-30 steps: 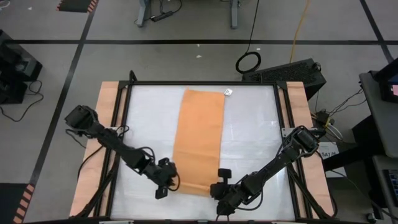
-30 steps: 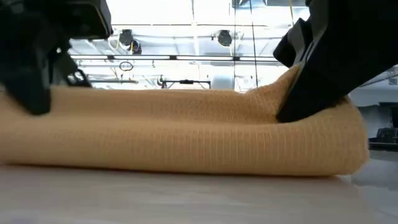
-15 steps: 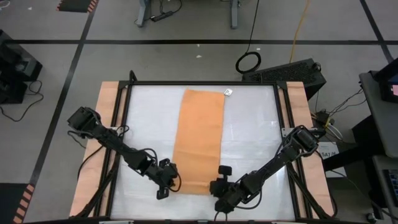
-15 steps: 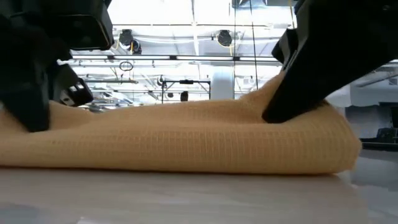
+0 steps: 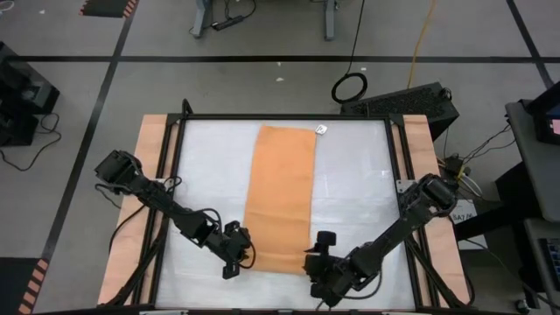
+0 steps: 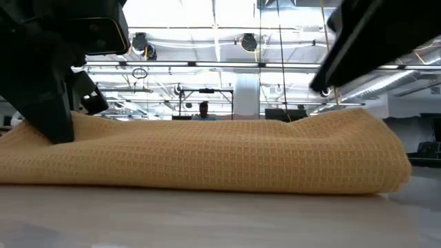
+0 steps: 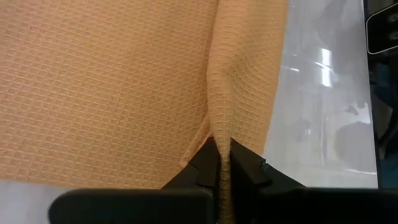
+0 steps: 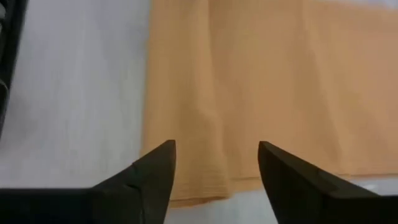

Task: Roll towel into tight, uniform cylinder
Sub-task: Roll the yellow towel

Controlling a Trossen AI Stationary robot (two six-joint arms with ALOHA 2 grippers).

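Note:
The orange-tan towel (image 5: 278, 197) lies as a long strip from near the table's far edge toward its near edge, stopping short of it. Its white tag (image 5: 321, 130) is at the far right corner. The near end (image 6: 207, 155) is folded over into a low, thick hump on the table. My left gripper (image 5: 241, 256) is shut on the towel at its near left corner. My right gripper (image 8: 214, 165) stands open just off the near right corner. It is raised above the cloth (image 6: 344, 62) and has nothing between its fingers. My left gripper pinches a raised ridge of the towel (image 7: 222, 146) between its two fingers, close to the towel's left edge at the near end. The fingers slant down from the near left side and lie along the ridge. The rest of the towel lies slack on the table.
The white table top (image 5: 359, 192) is bare on both sides of the towel. A black frame (image 5: 175, 175) and wooden side boards (image 5: 144, 175) border it. In the low view a person (image 6: 204, 109) stands far back in the room.
My right gripper has opened and let go of the towel's near right corner. It has risen and drawn back toward the table's near right. The pulled-up right part of the folded end has dropped back level. My left gripper has kept its hold.

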